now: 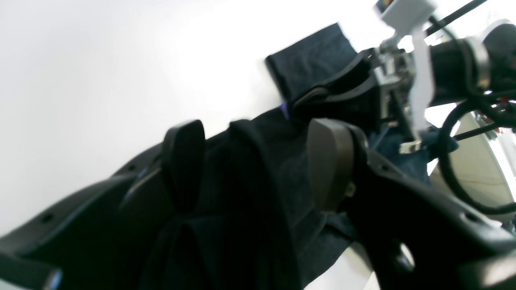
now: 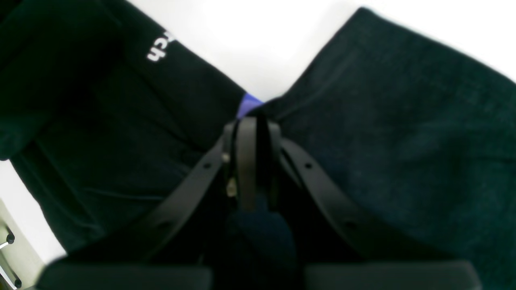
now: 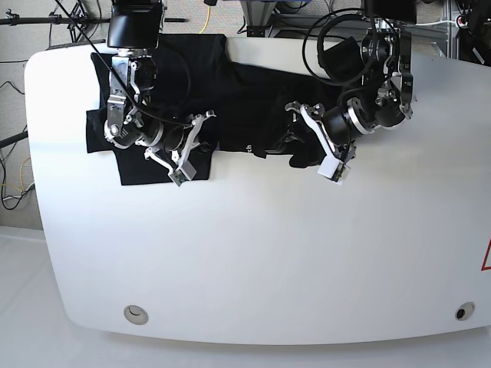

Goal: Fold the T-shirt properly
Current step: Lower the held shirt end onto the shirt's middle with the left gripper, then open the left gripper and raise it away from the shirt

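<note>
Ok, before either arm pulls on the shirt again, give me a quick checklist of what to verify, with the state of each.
1. Right gripper pinching the T-shirt: ok, its jaws are shut on a black fold by the purple patch.
2. Left gripper gripping cloth: not ok, its jaws stand apart with fabric lying between them.
3. Shirt lying flat: not ok, it is bunched between the arms in the base view.
4. Shirt on the table: ok, no part hangs over an edge that shows.
5. Sleeve under the right arm flat: cannot tell, the arm covers it.
</note>
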